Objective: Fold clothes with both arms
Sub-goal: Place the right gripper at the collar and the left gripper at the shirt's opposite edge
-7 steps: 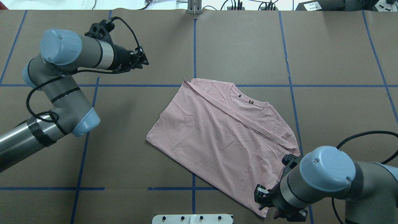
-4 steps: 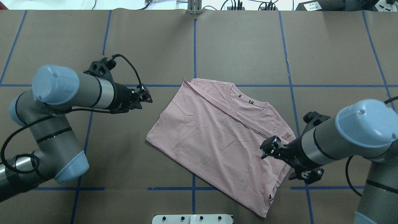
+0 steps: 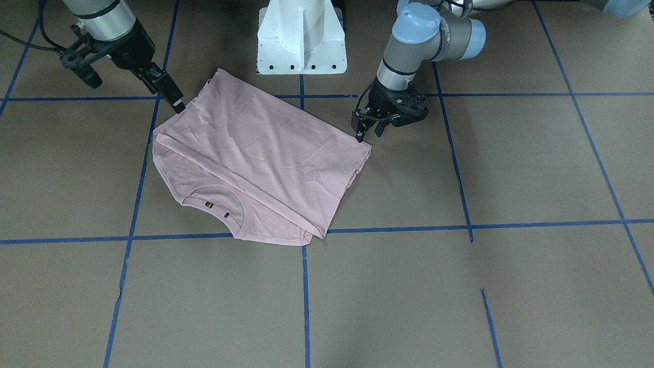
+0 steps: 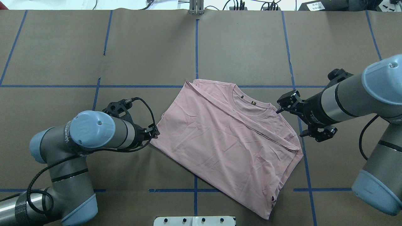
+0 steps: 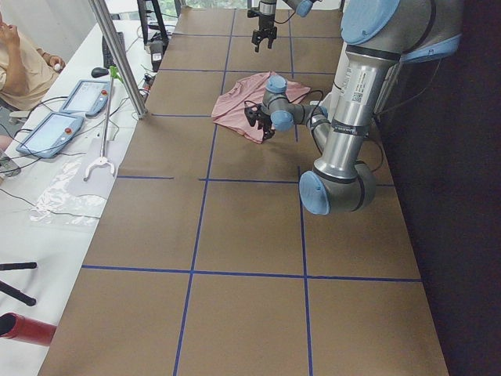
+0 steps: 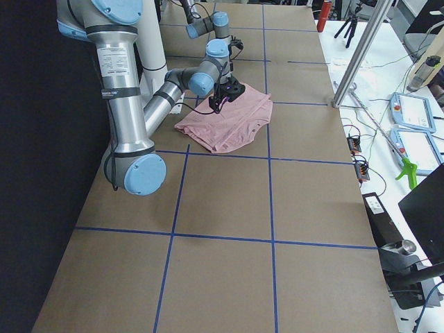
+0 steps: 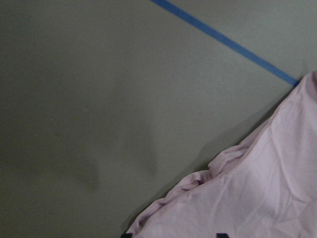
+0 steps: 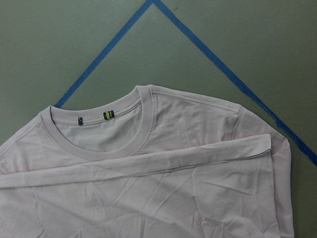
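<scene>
The pale pink T-shirt (image 4: pixel 226 138) lies flat mid-table, plain side up, with one long fold running across it below the ribbed collar (image 4: pixel 251 108). My left gripper (image 4: pixel 156 133) is low at the shirt's left corner (image 3: pixel 365 145), open. In the left wrist view its black tips just show at the bottom edge, with the bunched fabric (image 7: pixel 237 198) between them. My right gripper (image 4: pixel 284 102) hovers by the shoulder beside the collar, open and holding nothing. The right wrist view shows the collar (image 8: pixel 106 141) and the folded edge (image 8: pixel 163 161).
The white pedestal base (image 3: pixel 301 36) stands just behind the shirt's near hem. Blue tape lines (image 4: pixel 196 47) grid the brown table cover. A person (image 5: pixel 19 63) sits with tablets (image 5: pixel 47 129) and a metal post (image 5: pixel 117 59) past the far table edge.
My left arm swung in and down from the far left to the shirt's left corner. My right arm moved from the near hem, over the shirt, up to the shoulder by the collar.
</scene>
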`<state>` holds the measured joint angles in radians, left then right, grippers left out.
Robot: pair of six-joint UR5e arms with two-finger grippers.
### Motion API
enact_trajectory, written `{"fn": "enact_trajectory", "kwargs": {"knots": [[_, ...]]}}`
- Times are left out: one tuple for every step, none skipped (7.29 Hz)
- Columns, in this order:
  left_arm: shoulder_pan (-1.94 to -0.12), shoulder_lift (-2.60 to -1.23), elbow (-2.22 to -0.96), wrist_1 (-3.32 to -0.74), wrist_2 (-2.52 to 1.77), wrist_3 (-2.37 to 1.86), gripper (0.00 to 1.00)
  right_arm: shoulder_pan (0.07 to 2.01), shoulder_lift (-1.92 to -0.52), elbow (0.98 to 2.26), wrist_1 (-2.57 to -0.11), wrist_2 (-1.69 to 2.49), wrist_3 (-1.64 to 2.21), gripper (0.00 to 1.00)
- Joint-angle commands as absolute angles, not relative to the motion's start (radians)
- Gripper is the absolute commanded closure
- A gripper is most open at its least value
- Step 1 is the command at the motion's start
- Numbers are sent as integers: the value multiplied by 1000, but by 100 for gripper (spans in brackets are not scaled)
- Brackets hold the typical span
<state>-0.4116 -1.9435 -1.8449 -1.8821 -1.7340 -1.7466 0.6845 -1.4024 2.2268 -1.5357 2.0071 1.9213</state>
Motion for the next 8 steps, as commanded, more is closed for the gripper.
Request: {"fn": "enact_trajectory", "kwargs": {"knots": [[-387, -1956, -1822, -1867, -1710, -1749, 37, 690, -1401, 2220, -1535, 2003, 1921, 0], [-387, -1965, -1822, -1865, -1704, -1749, 37, 690, -1401, 2220, -1534, 2003, 1921, 0], [-387, -1967, -1821, -1864, -1669, -1747, 38, 690, -1402, 2220, -1535, 2003, 1921, 0], [-388, -1967, -1816, -1862, -1652, -1744, 39, 690, -1402, 2220, -1536, 2003, 1921, 0], [-388, -1967, -1815, -1862, -1640, -1743, 39, 690, -1402, 2218, -1536, 2003, 1921, 0], [-390, -1967, -1813, -1862, -1632, -1743, 40, 690, -1402, 2218, -1536, 2003, 1921, 0], [-388, -1967, -1801, -1862, -1631, -1743, 40, 690, -1402, 2218, -1534, 2002, 1921, 0], [-388, -1968, -1796, -1864, -1631, -1743, 40, 689, -1401, 2218, -1535, 2000, 1921, 0]]}}
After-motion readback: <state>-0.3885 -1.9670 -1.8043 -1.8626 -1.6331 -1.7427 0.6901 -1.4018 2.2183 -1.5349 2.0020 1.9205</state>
